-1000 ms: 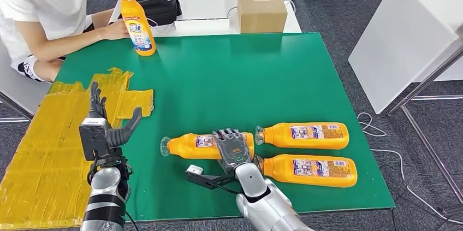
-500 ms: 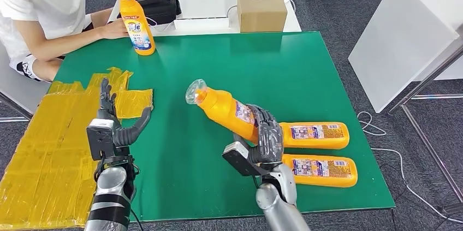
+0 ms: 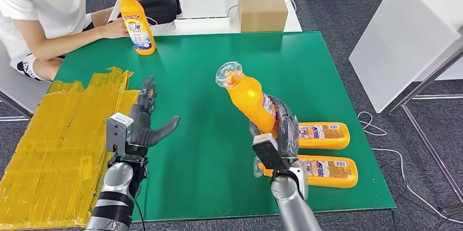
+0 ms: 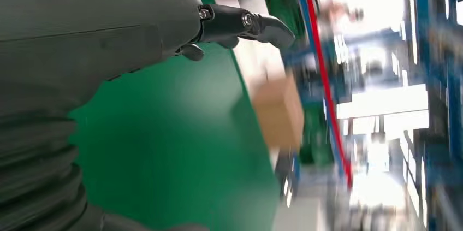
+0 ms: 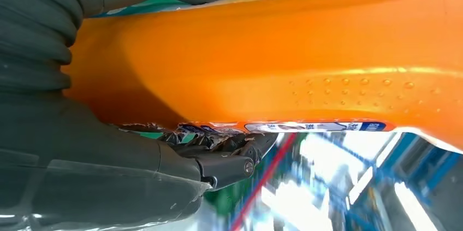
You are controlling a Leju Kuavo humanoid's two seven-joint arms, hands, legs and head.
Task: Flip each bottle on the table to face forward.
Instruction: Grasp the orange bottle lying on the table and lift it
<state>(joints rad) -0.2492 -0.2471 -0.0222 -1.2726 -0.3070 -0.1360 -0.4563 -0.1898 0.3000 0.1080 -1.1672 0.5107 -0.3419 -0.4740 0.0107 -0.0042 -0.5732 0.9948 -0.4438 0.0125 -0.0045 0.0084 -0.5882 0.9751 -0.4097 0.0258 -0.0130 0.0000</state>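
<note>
Above the green surface (image 3: 218,78), a tilted orange bottle (image 3: 248,97) was gripped low on its body by the right hand (image 3: 281,130) while the left hand (image 3: 143,124) was held spread and empty, so a top-heavy slip onto the two lying bottles (image 3: 322,135) was judged possible.

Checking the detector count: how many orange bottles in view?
4: one tilted in the right hand, bottle; two lying flat beside it; one upright by the person.
</note>
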